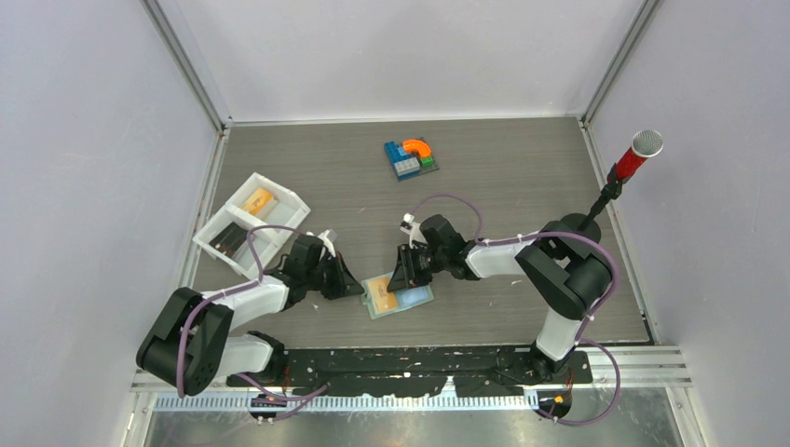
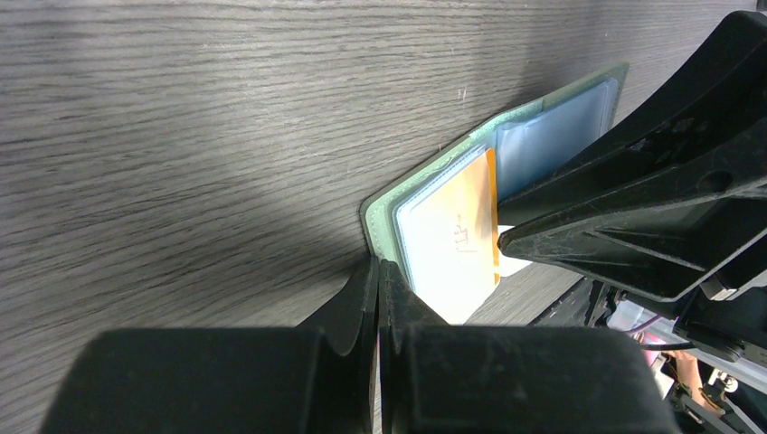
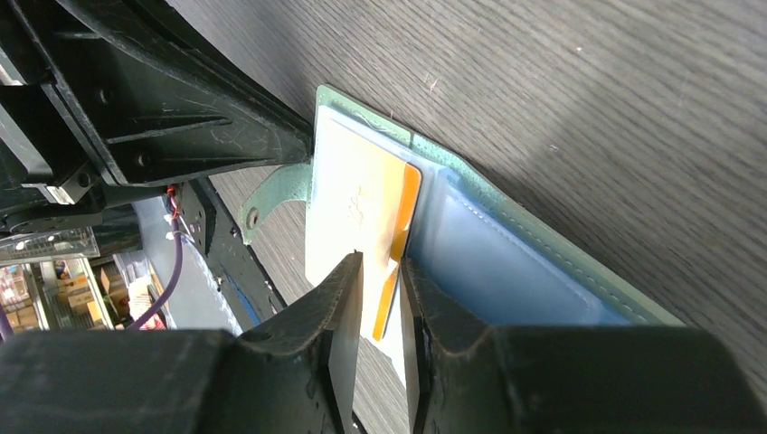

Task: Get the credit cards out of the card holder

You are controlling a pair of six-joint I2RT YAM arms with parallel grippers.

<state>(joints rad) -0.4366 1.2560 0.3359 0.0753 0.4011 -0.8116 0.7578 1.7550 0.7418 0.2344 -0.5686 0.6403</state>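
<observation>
The counter (image 1: 522, 186) carries a white tray (image 1: 279, 191) at the left, with two loose cards (image 1: 259, 200) in its compartments, one orange and one dark; blocks (image 1: 411, 156) sit well apart at the far side. The holder (image 3: 506, 262) lies open and flat at the near middle, between the two arms; it is sage green outside, with pale blue sleeves inside, and its tab (image 3: 271, 194) curls out from the left edge.

One card (image 3: 362, 208) is left in the left-hand sleeve; its face is washed pale by glare and its spine-side edge shows orange. It seems to stick out a little past the sleeve toward the arms' bases, though I cannot be sure.

The right pincer (image 3: 382, 271) is the nearer one; it stands right over the card, fingers drawn close with the orange edge in the narrow gap between them. Whether they truly bite the card I cannot tell. The card's long axis runs along the line of those fingers, parallel to the spine, so I judge a pull along that line would slide it free.

The left pincer (image 2: 377, 271) is pressed together, its tips against the holder's left corner just beside the tab; it looks to be pinning the holder down rather than pinching it.
</observation>
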